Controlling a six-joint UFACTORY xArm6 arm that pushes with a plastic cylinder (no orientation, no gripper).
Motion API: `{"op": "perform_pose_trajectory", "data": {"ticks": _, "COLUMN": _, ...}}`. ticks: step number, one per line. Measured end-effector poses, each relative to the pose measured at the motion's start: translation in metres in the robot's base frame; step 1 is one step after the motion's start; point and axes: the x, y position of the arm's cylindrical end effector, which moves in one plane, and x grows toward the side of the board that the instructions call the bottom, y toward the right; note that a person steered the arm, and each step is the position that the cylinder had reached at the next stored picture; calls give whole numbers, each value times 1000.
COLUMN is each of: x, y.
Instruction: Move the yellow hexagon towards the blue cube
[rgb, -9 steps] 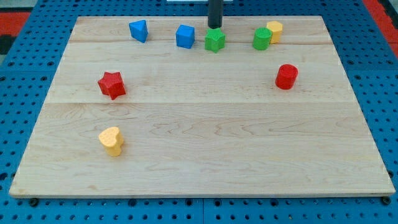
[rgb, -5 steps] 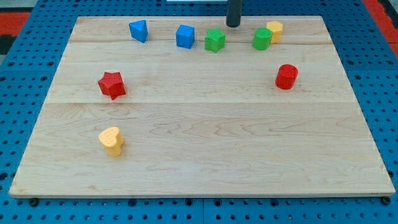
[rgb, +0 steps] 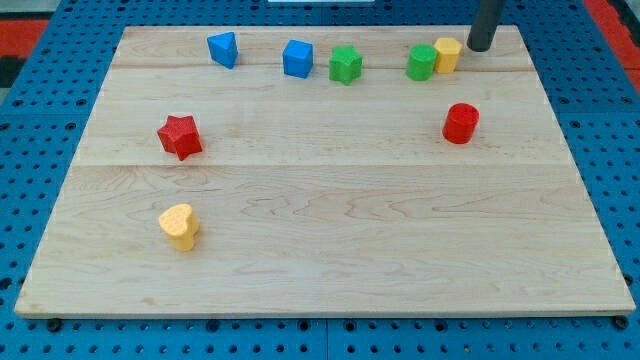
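- yellow hexagon (rgb: 447, 53) sits near the desk (rgb: 320, 220) top edge, touching a green block (rgb: 421, 62)
- blue cube (rgb: 297, 58) is well off to the view's left
- my tip (rgb: 480, 46) is just right of the hexagon, no jaws to open or close

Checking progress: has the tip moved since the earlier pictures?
Yes. My tip went toward the view's right along the top edge, from the green star to just right of the yellow hexagon.

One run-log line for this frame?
tip: right of yellow hexagon | hexagon: touching green block | blue cube: further left | contact: unclear
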Motion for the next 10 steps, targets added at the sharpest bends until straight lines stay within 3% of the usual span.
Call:
{"op": "perform_pose_trajectory", "data": {"ticks": 4, "x": -46, "y": 6}}
{"op": "perform_pose_trajectory", "data": {"ticks": 6, "x": -46, "y": -33}}
{"op": "perform_pose_trajectory", "data": {"ticks": 9, "x": 4, "y": -27}}
{"op": "perform_pose_trajectory", "data": {"ticks": 10, "x": -31, "y": -23}}
